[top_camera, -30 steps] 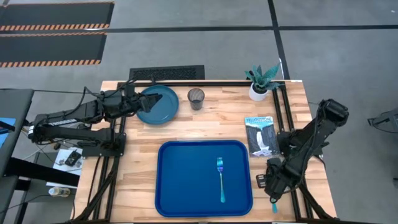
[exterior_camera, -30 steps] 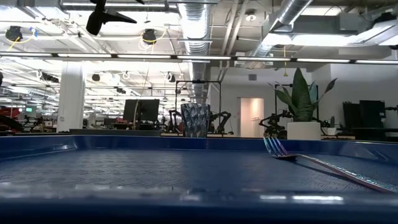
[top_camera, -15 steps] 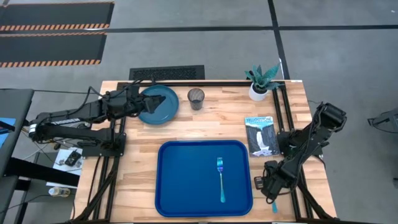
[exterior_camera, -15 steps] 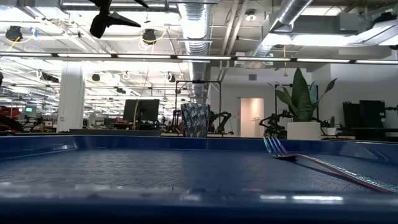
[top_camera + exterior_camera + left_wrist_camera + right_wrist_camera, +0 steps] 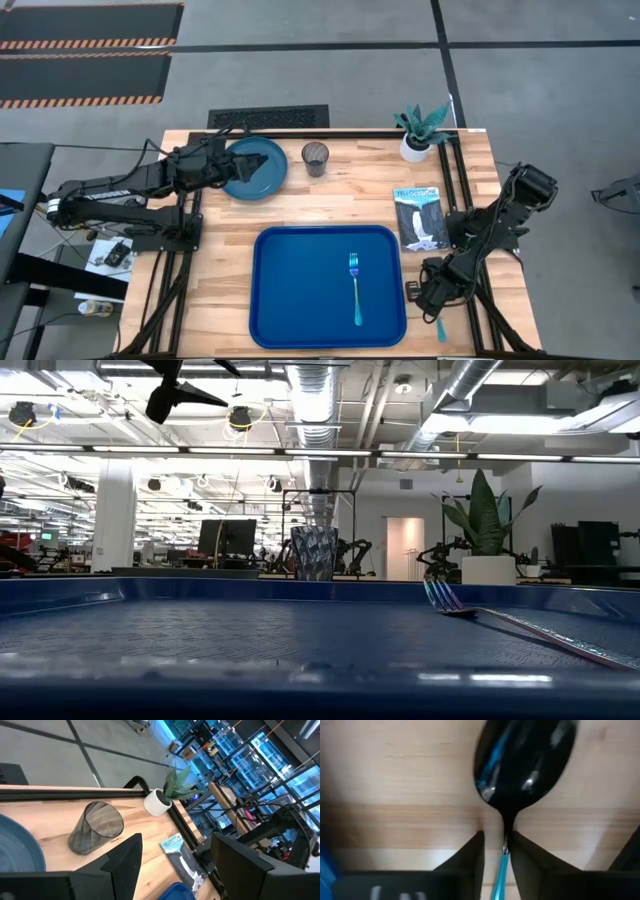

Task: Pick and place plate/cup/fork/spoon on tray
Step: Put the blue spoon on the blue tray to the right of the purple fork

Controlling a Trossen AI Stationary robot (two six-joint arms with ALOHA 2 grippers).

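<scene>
Right wrist view: right pincer (image 5: 496,851) is closing on the spoon (image 5: 525,762); next it must carry it to the tray (image 5: 300,290). Left pincer (image 5: 175,855) gapes empty by the plate (image 5: 252,168).

spoon (image 5: 525,757) bowl cut off by frame edge in right wrist view, plate (image 5: 17,851) only partly in left wrist view, tbh.

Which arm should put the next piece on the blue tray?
Right: its gripper is closing on the blue-handled silver spoon beside the blue rectangular tray. The left gripper is open over the teal round plate.
</scene>
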